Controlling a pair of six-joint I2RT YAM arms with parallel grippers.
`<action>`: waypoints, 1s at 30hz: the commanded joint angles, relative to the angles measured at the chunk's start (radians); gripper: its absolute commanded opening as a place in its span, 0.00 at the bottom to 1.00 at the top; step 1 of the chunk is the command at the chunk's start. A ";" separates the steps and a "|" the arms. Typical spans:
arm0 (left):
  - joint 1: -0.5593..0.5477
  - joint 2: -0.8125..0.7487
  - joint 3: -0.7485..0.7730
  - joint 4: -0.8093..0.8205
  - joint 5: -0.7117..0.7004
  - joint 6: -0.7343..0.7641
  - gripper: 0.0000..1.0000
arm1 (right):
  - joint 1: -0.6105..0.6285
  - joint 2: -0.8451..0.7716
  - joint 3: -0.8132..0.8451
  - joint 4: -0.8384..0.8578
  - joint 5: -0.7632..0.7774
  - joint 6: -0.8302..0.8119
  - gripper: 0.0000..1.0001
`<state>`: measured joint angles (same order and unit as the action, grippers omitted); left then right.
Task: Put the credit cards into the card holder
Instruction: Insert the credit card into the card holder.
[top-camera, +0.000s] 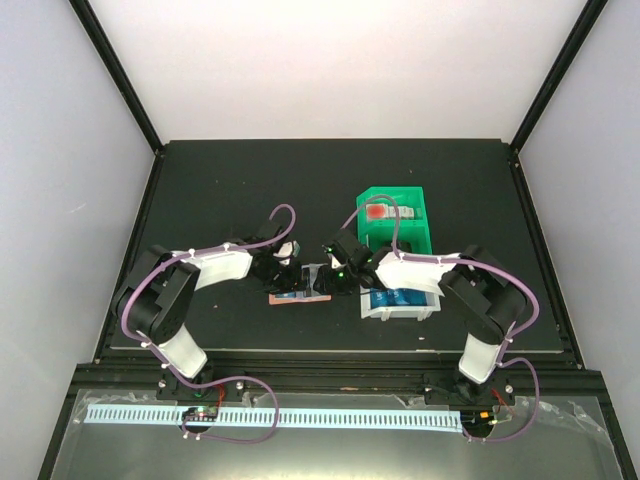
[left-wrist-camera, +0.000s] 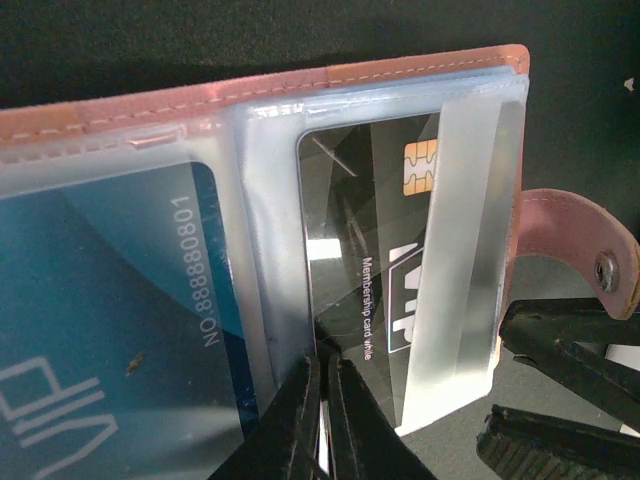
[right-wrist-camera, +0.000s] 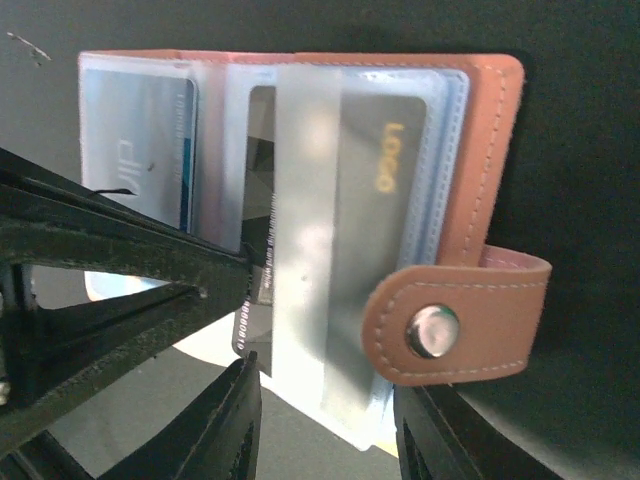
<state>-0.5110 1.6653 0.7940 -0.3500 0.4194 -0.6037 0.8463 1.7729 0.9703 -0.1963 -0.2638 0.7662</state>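
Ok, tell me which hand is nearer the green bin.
Right. The right hand sits just off the green bin's near-left corner; the left hand is farther left, over the card holder.

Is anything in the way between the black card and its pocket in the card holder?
Nothing visible does. The black card already sits mostly inside a clear sleeve of the card holder, the left gripper shut on its near edge. The snap tab lies off to the side, and the right gripper is open at the sleeve's edge.
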 joint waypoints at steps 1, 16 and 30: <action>-0.020 0.100 -0.041 -0.038 -0.145 0.019 0.04 | 0.003 0.007 0.028 -0.026 0.046 0.008 0.38; -0.021 0.096 -0.039 -0.031 -0.137 0.019 0.04 | 0.003 0.019 0.025 0.012 -0.016 -0.006 0.30; -0.028 0.095 -0.040 -0.029 -0.137 0.018 0.03 | 0.002 -0.032 0.006 0.057 -0.062 0.010 0.26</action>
<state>-0.5121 1.6688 0.7971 -0.3527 0.4168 -0.6025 0.8455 1.7786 0.9707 -0.1970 -0.2810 0.7650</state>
